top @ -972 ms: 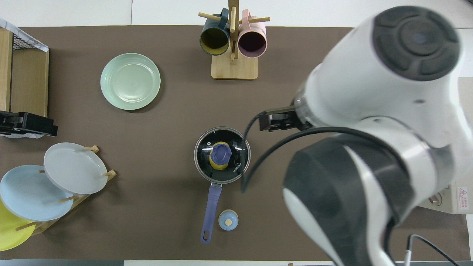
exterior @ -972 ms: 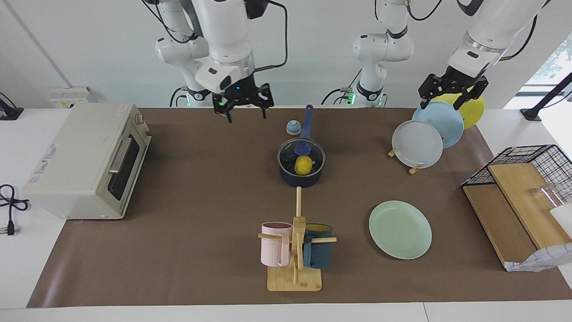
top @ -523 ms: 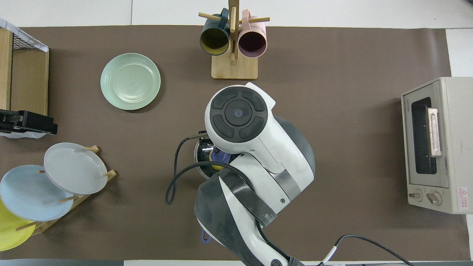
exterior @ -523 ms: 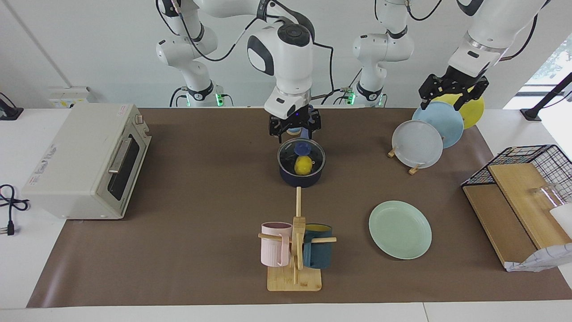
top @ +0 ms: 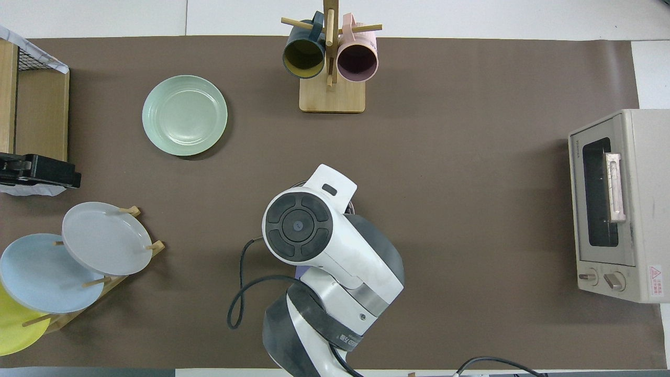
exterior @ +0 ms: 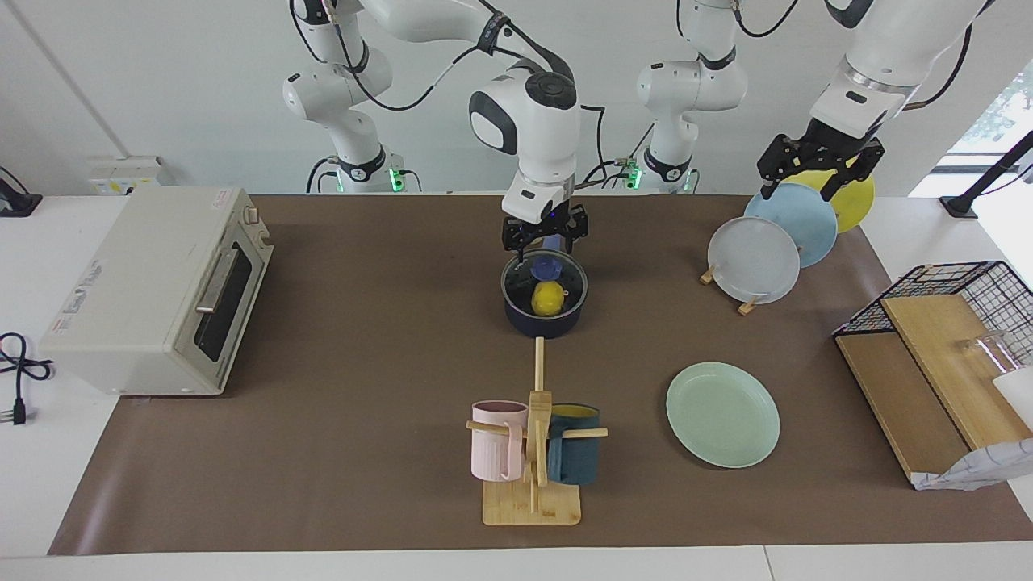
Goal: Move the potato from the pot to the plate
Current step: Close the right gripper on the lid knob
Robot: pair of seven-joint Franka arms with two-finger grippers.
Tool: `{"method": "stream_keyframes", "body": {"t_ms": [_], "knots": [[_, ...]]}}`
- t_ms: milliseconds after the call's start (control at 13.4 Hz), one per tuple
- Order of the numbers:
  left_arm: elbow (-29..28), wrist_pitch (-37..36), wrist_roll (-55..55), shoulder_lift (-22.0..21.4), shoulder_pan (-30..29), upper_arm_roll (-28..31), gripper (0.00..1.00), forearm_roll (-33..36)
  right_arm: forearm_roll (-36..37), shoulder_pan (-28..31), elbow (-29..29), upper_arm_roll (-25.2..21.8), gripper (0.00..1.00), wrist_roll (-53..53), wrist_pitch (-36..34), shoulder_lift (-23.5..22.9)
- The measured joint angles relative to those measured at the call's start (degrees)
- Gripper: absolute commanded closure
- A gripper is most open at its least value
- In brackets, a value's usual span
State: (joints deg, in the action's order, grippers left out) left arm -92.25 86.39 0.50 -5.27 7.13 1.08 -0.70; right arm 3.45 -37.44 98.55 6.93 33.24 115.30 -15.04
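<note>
The dark blue pot [exterior: 545, 316] stands mid-table with a glass lid on it, and the lid's blue knob [exterior: 547, 265] points up. Through the lid I see the yellow potato [exterior: 547, 298] inside. My right gripper [exterior: 546, 242] hangs open just above the knob and the root of the pot's handle, touching nothing. In the overhead view the right arm [top: 314, 246] covers most of the pot. The mint-green plate [exterior: 722, 414] [top: 185, 115] lies bare, farther from the robots and toward the left arm's end. The left gripper [exterior: 813, 171] waits open over the plate rack.
A rack [exterior: 754, 258] holds grey-white, light blue and yellow plates near the left arm. A mug tree [exterior: 533, 452] with a pink and a teal mug stands farther out than the pot. A toaster oven [exterior: 153, 290] sits at the right arm's end, a wire basket with boards [exterior: 944, 339] at the left arm's end.
The right arm swung from the oven's end of the table over to the pot and lowered, so its open gripper now hangs above the lid knob. The left arm stayed put.
</note>
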Motion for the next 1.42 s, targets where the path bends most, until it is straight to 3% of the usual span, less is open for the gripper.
{"method": "stream_keyframes", "body": {"t_ms": [673,1121,1421], "knots": [[0.0,0.1,0.0,0.0,0.0,0.0,0.00,0.0,2.5,-0.2,5.1,-0.5,0.00,0.0,9.1,0.1],[0.0,0.9,0.0,0.0,0.0,0.0,0.00,0.0,2.5,0.3,6.0,-0.5,0.01,0.0,10.1,-0.5],[-0.1,1.4,0.0,0.0,0.0,0.0,0.00,0.0,2.5,0.2,6.0,-0.4,0.19,0.0,10.3,-0.5]]}}
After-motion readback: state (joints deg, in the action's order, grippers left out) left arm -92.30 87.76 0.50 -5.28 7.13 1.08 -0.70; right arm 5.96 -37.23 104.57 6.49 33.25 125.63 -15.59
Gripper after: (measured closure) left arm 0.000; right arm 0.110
